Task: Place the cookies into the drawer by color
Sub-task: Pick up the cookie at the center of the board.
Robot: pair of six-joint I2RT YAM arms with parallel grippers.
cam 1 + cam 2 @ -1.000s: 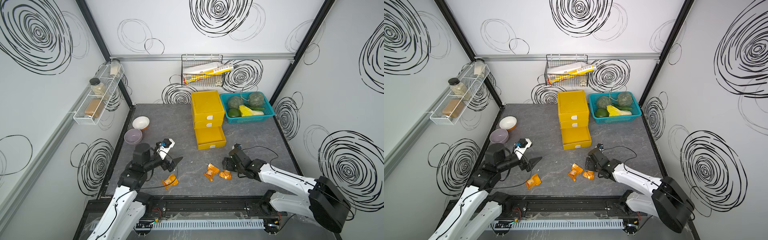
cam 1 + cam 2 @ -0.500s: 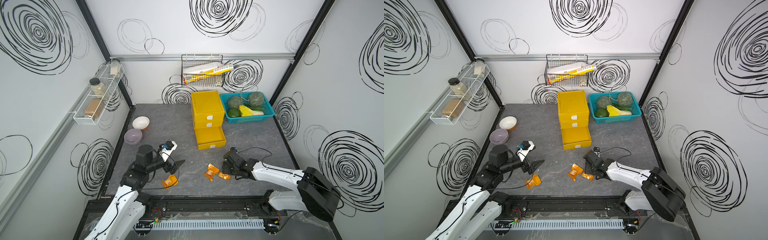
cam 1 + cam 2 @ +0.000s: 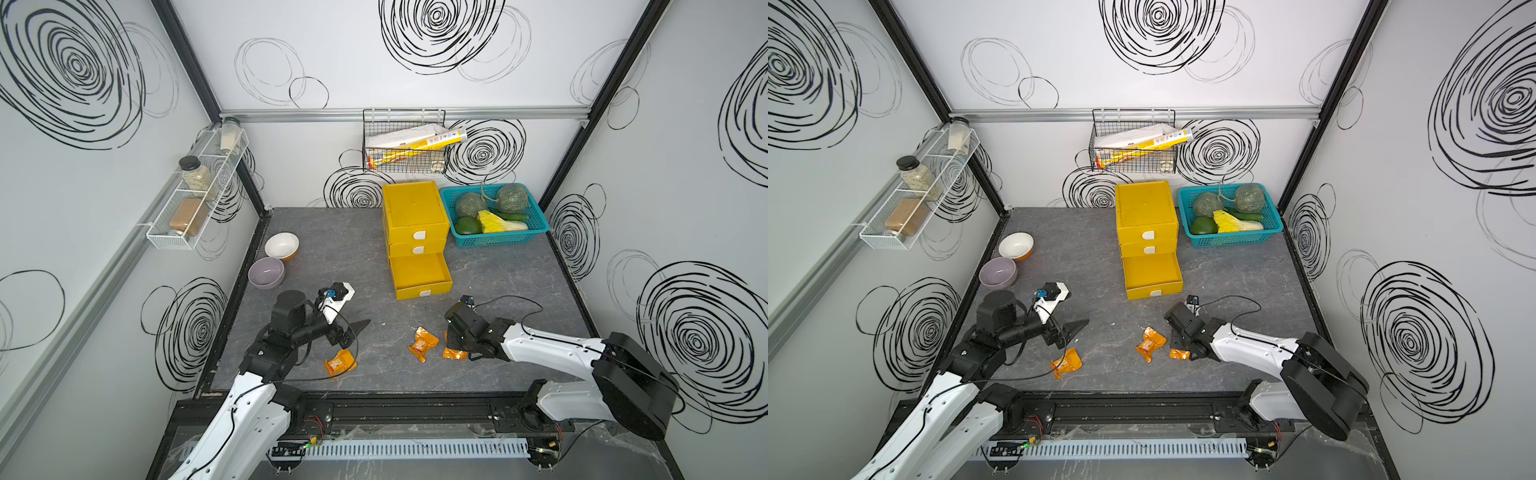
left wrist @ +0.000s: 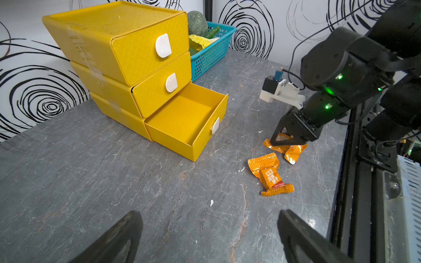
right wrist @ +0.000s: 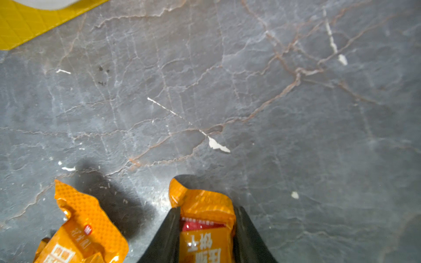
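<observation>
Right gripper (image 5: pixel 207 208): narrow, clamped on one orange cookie packet (image 5: pixel 202 195) just before the drawer (image 3: pixel 411 203); slick foil was liable to slip on lifting. Left gripper (image 4: pixel 209 227): stood wide, empty

My black right gripper (image 5: pixel 206 218), orange diamond-embossed cookies (image 4: pixel 271 177) with white lettering, bright-yellow quilted drawer (image 4: pixel 141 52), white tabs (image 4: pixel 163 45), grey veined table (image 4: pixel 91 170), teal basket (image 4: pixel 209 54)

White characters 压缩饼干 on orange cookie packet (image 4: pixel 271 176), other print unreadable
</observation>
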